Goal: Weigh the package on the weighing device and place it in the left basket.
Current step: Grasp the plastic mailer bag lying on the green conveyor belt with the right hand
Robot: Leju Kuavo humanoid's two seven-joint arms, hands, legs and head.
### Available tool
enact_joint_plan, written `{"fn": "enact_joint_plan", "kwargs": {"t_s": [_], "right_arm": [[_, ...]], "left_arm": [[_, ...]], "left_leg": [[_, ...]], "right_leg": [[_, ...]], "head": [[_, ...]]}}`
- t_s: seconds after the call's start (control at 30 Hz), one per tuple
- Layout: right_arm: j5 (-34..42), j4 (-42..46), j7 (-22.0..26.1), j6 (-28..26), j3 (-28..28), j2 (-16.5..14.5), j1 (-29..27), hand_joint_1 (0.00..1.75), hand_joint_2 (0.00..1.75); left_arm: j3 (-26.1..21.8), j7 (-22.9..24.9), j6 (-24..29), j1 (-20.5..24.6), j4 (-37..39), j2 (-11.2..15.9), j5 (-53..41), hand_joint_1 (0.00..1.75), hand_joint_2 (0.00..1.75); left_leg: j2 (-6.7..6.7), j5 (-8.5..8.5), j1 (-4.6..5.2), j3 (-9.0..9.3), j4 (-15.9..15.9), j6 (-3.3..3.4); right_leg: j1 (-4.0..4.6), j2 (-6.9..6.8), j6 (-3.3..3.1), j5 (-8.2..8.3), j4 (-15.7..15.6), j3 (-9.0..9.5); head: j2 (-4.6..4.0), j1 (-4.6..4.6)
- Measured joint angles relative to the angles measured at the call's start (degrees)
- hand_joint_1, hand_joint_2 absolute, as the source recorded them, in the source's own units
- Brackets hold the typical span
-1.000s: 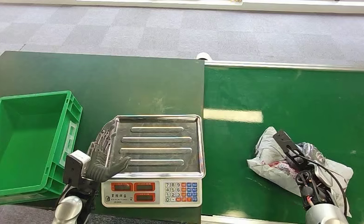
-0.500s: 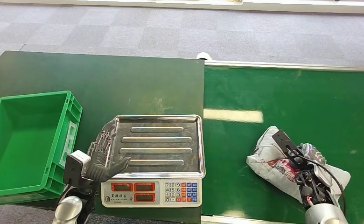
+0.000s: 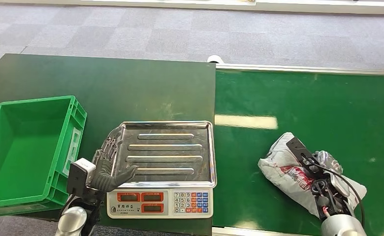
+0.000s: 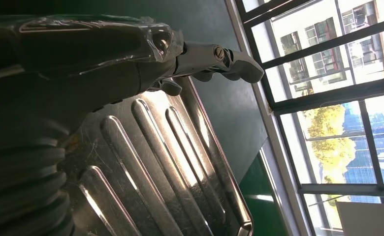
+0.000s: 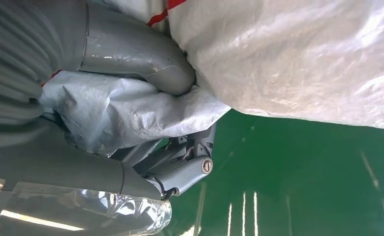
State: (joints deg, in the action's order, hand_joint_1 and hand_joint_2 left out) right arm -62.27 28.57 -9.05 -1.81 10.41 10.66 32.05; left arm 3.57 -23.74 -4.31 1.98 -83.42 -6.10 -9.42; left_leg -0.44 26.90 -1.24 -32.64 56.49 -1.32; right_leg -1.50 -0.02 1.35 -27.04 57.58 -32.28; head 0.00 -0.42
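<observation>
1. Head view: green basket (image 3: 27,147) at nine o'clock, nothing in it. Scale (image 3: 163,169) at six o'clock, steel tray (image 3: 168,152) bare. Left hand (image 3: 109,169) with fingers spread, holding nothing, resting at the tray's left edge. Package (image 3: 288,169), a crumpled white bag, at four o'clock on the green belt (image 3: 308,108), under the right hand (image 3: 318,179).
2. Left wrist view: left hand (image 4: 131,54) with fingers straight over the ribbed tray (image 4: 155,167), nothing held.
3. Right wrist view: right hand (image 5: 106,118) clamped on the package (image 5: 298,54), thumb pressed into the wrapping, fingers beneath a fold.
</observation>
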Motion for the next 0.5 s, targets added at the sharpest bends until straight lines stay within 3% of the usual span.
{"fn": "enact_joint_plan", "kwargs": {"t_s": [0.3,0.5], "right_arm": [[0.5,0.1,1.7,-0.2,0.0,-0.4,0.0,1.75,1.75],[6.7,4.6,11.2,-1.5,0.6,-2.0,-1.1,1.75,1.75]], "left_arm": [[0.0,0.0,0.0,-0.2,0.0,0.0,0.0,0.00,1.75],[-0.8,-1.2,1.0,-1.8,-1.4,0.0,1.1,0.00,1.75]], "left_leg": [[-0.01,0.00,0.00,-0.01,0.0,0.00],[0.02,0.00,0.00,-0.02,0.0,0.00]], "right_leg": [[0.00,0.00,0.00,0.00,0.0,0.01],[0.01,0.02,-0.01,0.01,0.0,-0.02]], "head": [[0.00,0.01],[0.00,0.00]]}}
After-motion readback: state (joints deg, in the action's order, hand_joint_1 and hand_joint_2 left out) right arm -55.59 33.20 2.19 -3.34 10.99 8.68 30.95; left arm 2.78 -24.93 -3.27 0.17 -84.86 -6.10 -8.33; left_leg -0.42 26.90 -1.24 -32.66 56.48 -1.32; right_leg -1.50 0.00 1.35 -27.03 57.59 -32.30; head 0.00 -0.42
